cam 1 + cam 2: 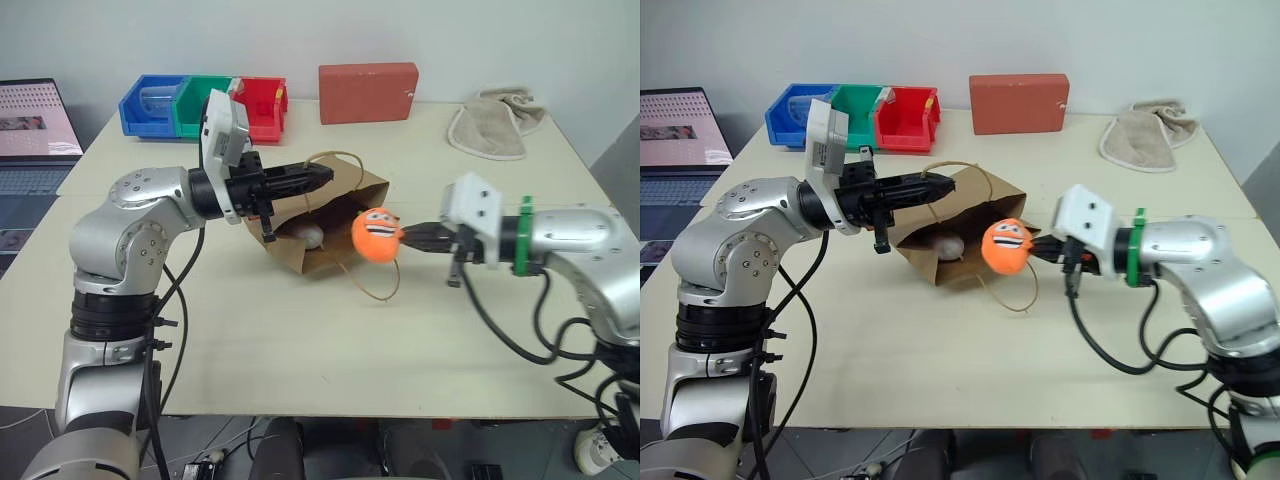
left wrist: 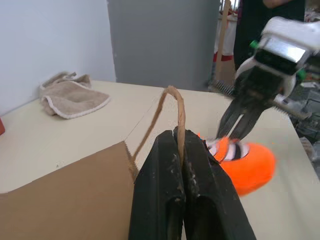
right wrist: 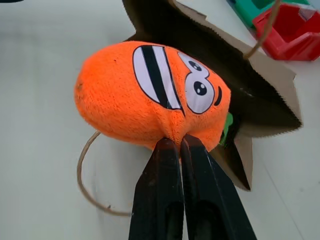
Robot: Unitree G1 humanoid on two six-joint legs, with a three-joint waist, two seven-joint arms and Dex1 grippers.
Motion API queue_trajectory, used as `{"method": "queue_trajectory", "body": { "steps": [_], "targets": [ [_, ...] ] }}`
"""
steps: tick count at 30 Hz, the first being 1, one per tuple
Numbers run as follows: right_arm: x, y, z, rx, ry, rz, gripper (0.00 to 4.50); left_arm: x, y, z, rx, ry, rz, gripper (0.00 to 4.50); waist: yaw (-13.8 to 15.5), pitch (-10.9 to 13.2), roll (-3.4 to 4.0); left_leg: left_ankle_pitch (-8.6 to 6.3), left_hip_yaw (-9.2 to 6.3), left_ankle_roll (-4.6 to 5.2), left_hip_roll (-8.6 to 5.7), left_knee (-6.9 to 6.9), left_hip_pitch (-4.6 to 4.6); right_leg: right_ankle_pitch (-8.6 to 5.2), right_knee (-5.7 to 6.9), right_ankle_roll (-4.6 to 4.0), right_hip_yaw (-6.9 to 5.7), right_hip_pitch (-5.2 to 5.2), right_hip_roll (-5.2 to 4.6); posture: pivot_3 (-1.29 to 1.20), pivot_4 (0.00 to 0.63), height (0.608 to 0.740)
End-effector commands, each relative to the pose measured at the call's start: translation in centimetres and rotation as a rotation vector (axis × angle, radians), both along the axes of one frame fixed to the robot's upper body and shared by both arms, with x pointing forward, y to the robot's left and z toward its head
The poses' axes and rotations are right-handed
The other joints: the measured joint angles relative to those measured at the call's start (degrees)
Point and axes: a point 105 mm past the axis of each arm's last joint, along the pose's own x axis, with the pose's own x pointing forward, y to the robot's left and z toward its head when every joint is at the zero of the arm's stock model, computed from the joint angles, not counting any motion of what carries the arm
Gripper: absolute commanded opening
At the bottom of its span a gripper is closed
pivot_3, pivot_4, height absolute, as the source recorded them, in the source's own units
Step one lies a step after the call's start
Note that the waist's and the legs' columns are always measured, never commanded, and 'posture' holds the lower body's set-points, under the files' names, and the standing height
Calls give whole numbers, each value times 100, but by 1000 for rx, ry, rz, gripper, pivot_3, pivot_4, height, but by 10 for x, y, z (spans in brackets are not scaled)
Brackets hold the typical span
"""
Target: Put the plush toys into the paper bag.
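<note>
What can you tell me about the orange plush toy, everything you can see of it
The orange plush toy is a rounded, fuzzy soft ball with a printed cartoon face: white eyes with black pupils and a striped black-and-white grin. A bit of green tuft shows on the side turned toward the bag. The right gripper pinches a fold of its fabric with shut fingers and holds it in the air, just at the open mouth of the paper bag. Its face is turned toward the robot.
</note>
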Motion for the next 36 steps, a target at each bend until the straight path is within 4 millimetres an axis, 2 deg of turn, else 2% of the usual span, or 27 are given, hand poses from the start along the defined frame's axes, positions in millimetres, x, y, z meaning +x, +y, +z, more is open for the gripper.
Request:
{"method": "queue_trajectory", "body": {
  "steps": [1, 5, 8, 12, 15, 21, 23, 25, 29, 32, 36],
  "targets": [
    [15, 13, 2, -3, -54, -26, 54, -8, -1, 14, -10, -60, -21, 0, 14, 0, 0, 0, -1, 0, 0, -1, -3, 0, 4, 0, -1, -3, 0, 0, 150, 740],
    [33, 38, -5, 19, -49, -47, 54, -13, -2, 17, -10, -62, -36, 0, -3, 0, 0, 0, -1, 0, 0, -2, -8, 1, 13, -1, -2, -14, -1, 0, 150, 740],
    [58, 45, 0, 38, -109, -146, 54, -14, -2, 17, -11, -59, -41, 0, -16, 0, 0, 0, -2, -1, 1, -5, -7, 0, 24, -2, -4, -19, 0, 0, 150, 740],
    [67, 53, -1, 6, -168, -159, 54, -14, -3, 16, -15, -57, -37, 0, 2, 0, 0, 0, -2, -1, 1, -4, -8, 0, 31, -3, -4, -24, 0, 0, 150, 740],
    [64, 57, 6, 51, -179, -151, 728, -13, -4, 16, -25, -54, -34, 0, 3, 0, 0, 0, -4, -1, 0, -4, -12, 0, 30, -3, -6, -25, 0, 0, 150, 740],
    [40, 44, 30, 97, -178, -107, 2821, -6, -5, 16, -37, -52, -17, 0, 7, 0, 0, 0, -5, -1, 0, -4, -12, 0, 38, -3, -6, -29, 0, 0, 150, 740],
    [24, 34, 36, 140, -116, -74, 3502, -4, -6, 16, -42, -57, -7, 0, 20, 0, 0, 0, -4, -1, -1, -4, -12, 0, 38, -3, -5, -29, 0, 0, 150, 740],
    [6, 21, 32, 176, -13, -49, 3502, 1, -5, 18, -54, -72, 20, 0, 37, 0, 0, 0, -8, -1, -1, -4, -14, 0, 36, -3, -8, -26, 0, 0, 150, 740],
    [-6, 4, 24, 171, 49, -66, 3502, 3, -3, 19, -56, -76, 28, 0, 20, 0, 0, 0, -8, 0, -1, -3, -12, 0, 36, -3, -8, -23, 0, 0, 150, 740],
    [-3, -21, -2, 155, 113, -195, 3502, 2, -3, 19, -50, -76, 24, 0, 8, 0, -1, 0, -6, 0, -1, -2, -9, -1, 37, -3, -7, -22, 1, 0, 150, 740],
    [12, -28, -45, 206, 234, -351, 3502, 3, -1, 19, -45, -79, 29, 0, -32, -1, -1, 0, 2, 0, -1, -2, -5, -1, 37, -2, 2, -22, 2, 0, 150, 740]
  ]
}}
